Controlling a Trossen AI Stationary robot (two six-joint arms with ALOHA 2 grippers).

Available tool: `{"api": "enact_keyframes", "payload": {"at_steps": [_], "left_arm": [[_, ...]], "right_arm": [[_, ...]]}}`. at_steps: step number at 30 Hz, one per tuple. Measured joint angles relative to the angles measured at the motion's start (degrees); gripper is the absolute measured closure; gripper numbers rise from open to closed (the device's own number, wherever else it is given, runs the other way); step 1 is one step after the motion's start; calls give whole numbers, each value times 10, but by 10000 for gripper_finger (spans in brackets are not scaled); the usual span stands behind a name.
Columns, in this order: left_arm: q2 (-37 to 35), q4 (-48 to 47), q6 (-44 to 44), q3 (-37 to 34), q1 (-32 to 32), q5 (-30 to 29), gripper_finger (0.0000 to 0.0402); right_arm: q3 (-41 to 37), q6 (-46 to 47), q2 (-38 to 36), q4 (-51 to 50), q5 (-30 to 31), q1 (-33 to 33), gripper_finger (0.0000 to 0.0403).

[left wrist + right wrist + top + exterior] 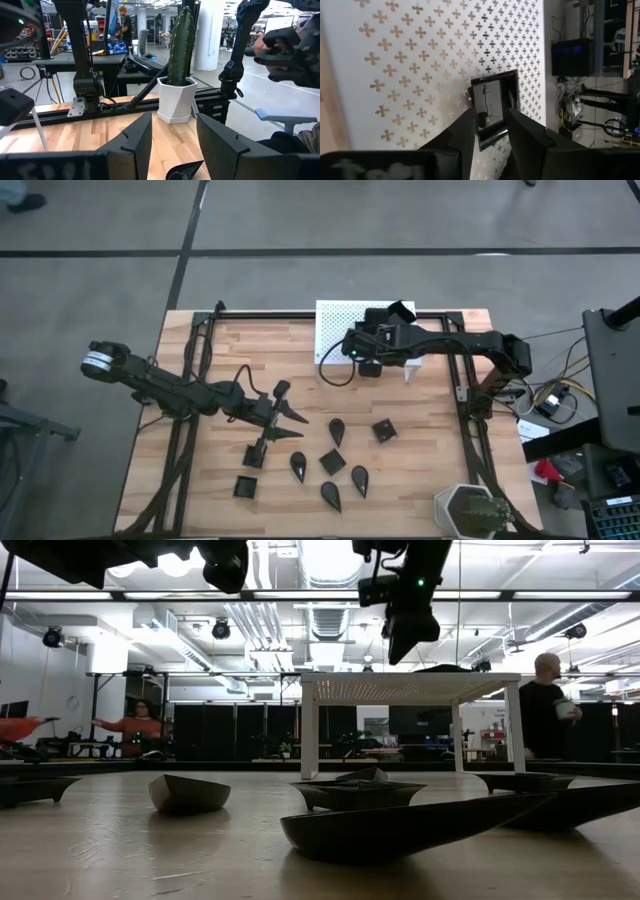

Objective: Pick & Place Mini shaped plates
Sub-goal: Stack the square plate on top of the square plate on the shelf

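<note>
Eight mini shaped plates (pixel 333 462) lie on the table in front of the white stand (pixel 335 320), the left gripper (pixel 283 417) parted well above them; on the stand, one square plate (pixel 493 104) rests beyond the right gripper's (pixel 490 131) spread fingers, apparently just placed.

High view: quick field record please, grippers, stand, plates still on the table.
right gripper: open, above the white perforated stand
square plate: lying on the stand top, beyond the right gripper's fingers, released
left gripper: open, empty, over the table's left-middle
plates on table: about nine black square and teardrop dishes, e.g. a teardrop plate
potted cactus: table's near right corner
</note>
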Motion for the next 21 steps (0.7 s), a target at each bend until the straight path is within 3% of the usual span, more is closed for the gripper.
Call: {"api": "enact_keyframes", "payload": {"at_steps": [7,21], "left_arm": [[0,0,0,0,0,0,250],[0,-2,-3,0,-2,0,250]], "right_arm": [[0,28,-18,-2,0,10,297],[0,70,-42,-3,-17,92,299]]}}
